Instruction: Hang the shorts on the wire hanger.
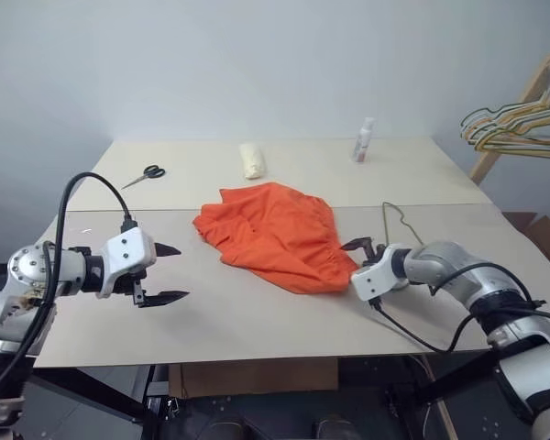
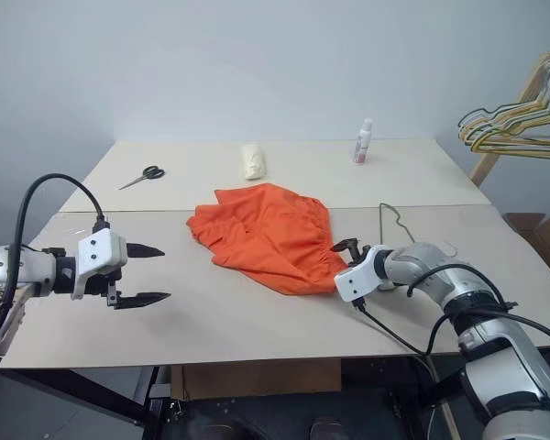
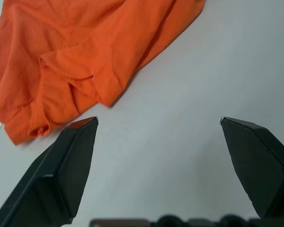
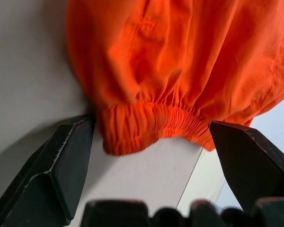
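On the near half of the table, the shorts lie crumpled in a loose heap, gathered waistband toward the robot's right, and nothing holds them yet. The right gripper sits low at that waistband with its 2 fingers spread wide on either side of the elastic, the cloth between them but not pinched; in the head view it lies just at the right edge of the heap. The left gripper hovers over bare table to the left of the shorts, well apart from them, its 2 fingers also spread and empty. The wire hanger lies flat on the table just beyond the right arm, partly hidden behind it, near the shorts but not touching them. A pair of scissors, a rolled cloth and a small bottle sit on the far half, and a bunch of hangers hangs off to the right. The step in hand looks like the first grasp of the waistband. Next, the right fingers would need to close squarely on the elastic, catching 1 layer if possible, so the shorts can be lifted and opened for the hanger.
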Controlling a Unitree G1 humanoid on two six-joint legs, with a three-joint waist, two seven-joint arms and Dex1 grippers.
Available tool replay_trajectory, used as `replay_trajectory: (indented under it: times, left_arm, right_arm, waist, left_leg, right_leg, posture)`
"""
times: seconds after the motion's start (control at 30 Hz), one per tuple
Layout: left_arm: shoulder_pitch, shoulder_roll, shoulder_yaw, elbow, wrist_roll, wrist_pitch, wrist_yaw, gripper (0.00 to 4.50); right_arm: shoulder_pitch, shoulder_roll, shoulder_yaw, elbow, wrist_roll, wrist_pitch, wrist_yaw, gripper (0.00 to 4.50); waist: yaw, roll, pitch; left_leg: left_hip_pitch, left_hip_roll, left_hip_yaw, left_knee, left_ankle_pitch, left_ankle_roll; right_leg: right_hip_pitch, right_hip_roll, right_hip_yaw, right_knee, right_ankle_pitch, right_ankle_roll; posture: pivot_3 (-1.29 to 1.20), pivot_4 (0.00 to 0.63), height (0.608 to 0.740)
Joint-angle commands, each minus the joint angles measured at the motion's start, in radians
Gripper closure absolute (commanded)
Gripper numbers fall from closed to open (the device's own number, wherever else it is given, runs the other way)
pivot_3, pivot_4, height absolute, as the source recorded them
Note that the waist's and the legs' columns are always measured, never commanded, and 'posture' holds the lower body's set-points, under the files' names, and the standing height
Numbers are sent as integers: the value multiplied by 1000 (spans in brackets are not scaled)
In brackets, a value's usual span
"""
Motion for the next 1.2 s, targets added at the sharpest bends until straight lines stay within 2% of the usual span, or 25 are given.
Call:
replay_trajectory:
  times: [0.03,0.2,0.37,0.5,0.57,0.77,1.13,1.17,1.2]
  left_arm:
    - [-50,-6,26,62,-26,-15,-10,0]
    - [-179,-42,-50,250,19,-91,-68,0]
    - [-377,-131,-129,508,63,-179,-148,0]
    - [-520,-187,-217,737,177,-336,-179,0]
    - [-588,-214,-274,864,270,-441,-132,0]
    - [-707,-291,-343,1117,419,-634,9,0]
    - [-746,-388,-335,1265,482,-708,101,0]
    - [-746,-390,-336,1268,484,-714,100,373]
    - [-744,-390,-343,1269,495,-725,111,562]
  right_arm:
    - [-48,13,21,34,-3,-47,-16,899]
    - [-61,21,45,63,6,-71,4,2710]
    - [-50,17,43,58,28,-70,26,4428]
    - [-46,12,45,56,29,-71,27,4474]
    - [-42,10,41,45,41,-68,38,4474]
    - [-30,17,28,13,51,-25,34,4474]
    - [-2,13,26,-44,71,8,50,4474]
    - [0,13,26,-47,72,10,50,4500]
    - [4,11,25,-57,77,12,55,4500]
  waist:
    - [1,0,0]
    - [2,0,0]
    - [-2,0,0]
    - [-7,0,0]
    - [-12,0,0]
    - [-32,-1,0]
    - [-36,-1,-1]
    - [-36,-1,0]
    - [-37,-1,0]
  left_leg:
    - [0,0,0,0,0,0]
    - [0,-1,0,0,0,0]
    - [0,-3,0,0,1,-1]
    - [0,-3,0,1,1,-1]
    - [0,-4,0,1,1,-1]
    - [-1,-3,0,1,1,-1]
    - [-2,-3,0,2,1,-1]
    - [-2,-3,0,2,1,-1]
    - [-2,-3,0,2,1,0]
  right_leg:
    - [0,0,0,0,0,0]
    - [0,0,-1,0,0,0]
    - [0,0,-1,0,0,0]
    - [0,0,-1,1,0,0]
    - [0,1,-1,0,0,0]
    - [0,0,-1,0,0,0]
    - [-1,0,0,2,0,0]
    - [-1,0,0,6,0,0]
    - [-2,0,0,8,0,0]
  posture:
    - [98,0,740]
    - [91,0,740]
    - [62,0,740]
    - [34,0,740]
    - [24,0,740]
    - [3,0,740]
    - [-12,0,740]
    - [-14,0,740]
    - [-15,0,740]
